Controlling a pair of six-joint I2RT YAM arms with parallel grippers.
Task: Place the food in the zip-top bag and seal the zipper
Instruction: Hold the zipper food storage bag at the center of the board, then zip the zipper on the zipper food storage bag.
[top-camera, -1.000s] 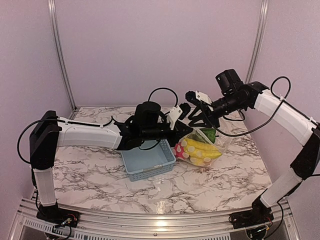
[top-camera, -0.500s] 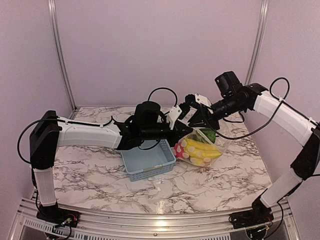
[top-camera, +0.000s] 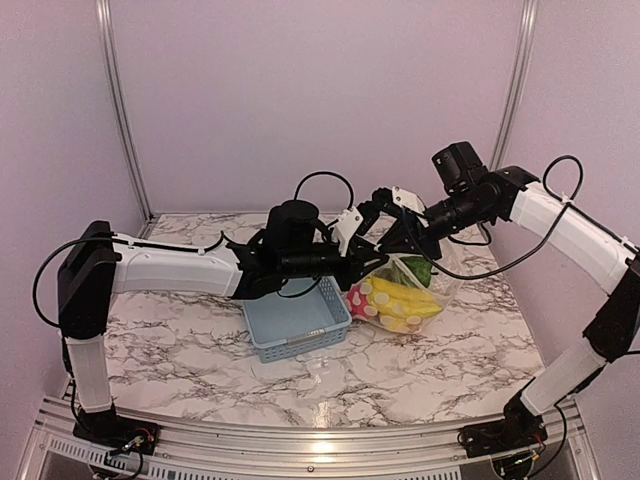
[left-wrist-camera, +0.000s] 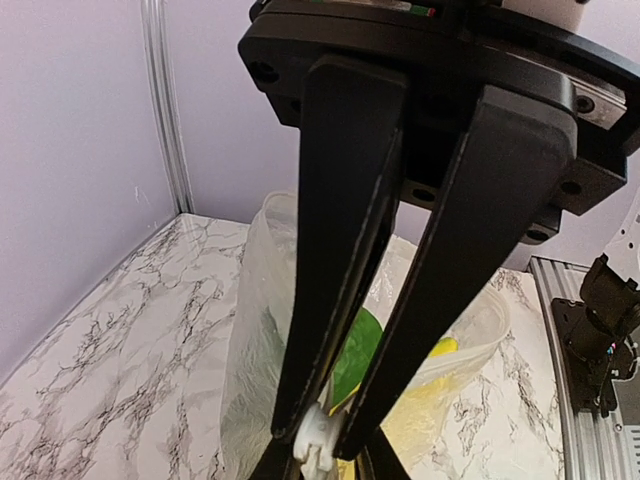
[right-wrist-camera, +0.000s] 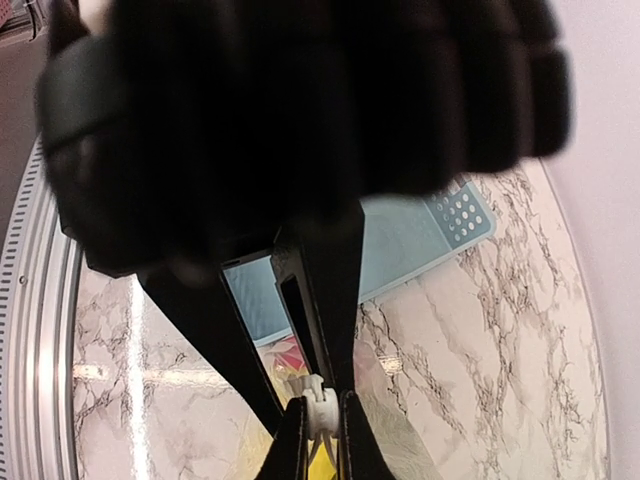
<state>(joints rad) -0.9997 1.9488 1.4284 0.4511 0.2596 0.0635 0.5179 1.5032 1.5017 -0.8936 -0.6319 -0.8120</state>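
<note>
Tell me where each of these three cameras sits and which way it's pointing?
Top external: fixed high behind the arms, looking down over the table; both arms show whole, meeting above the zip-top bag beside the blue basket.
Left wrist: on the left arm, looking along the left gripper, closing on a white zipper piece, toward the bag.
Right wrist: on the right arm, looking down past the right gripper at basket, table and rail.
Shared: both wrist views show a white piece between the fingertips, seemingly the same.

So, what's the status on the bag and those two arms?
Left fingers closing and right fingers shut on white zipper piece. Toy plastic fruit inside clear crinkly bag, mouth looks open. Blue mesh basket beside bag, nothing blocking.
</note>
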